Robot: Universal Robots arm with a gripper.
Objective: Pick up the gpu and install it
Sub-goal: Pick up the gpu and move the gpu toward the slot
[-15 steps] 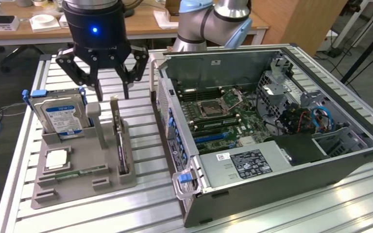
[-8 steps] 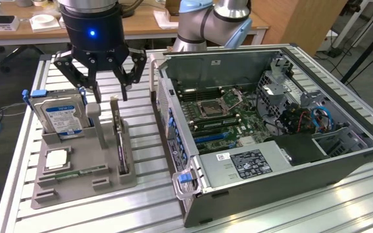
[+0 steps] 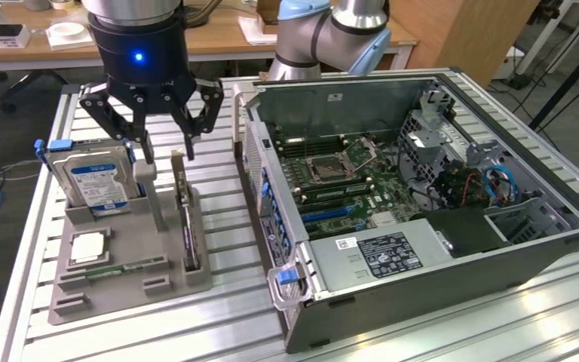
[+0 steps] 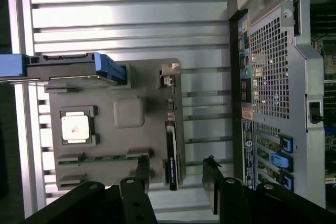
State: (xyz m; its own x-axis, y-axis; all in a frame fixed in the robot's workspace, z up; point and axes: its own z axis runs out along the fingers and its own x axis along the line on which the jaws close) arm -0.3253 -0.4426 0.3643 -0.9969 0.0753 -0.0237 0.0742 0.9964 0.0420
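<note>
One claw [image 3: 165, 154], spread empty over gpu [image 3: 186, 226] edge-up in tray [image 3: 118, 290], hard drive [image 3: 93, 179] beside, computer case [image 3: 451, 290] near.

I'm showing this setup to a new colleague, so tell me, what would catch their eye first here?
First the open computer case on the exterior view's right, its motherboard bare. On that view's left, the black tool hangs open over a grey tray, right above the gpu standing on edge, with a blue-labelled hard drive upright beside it.
</note>
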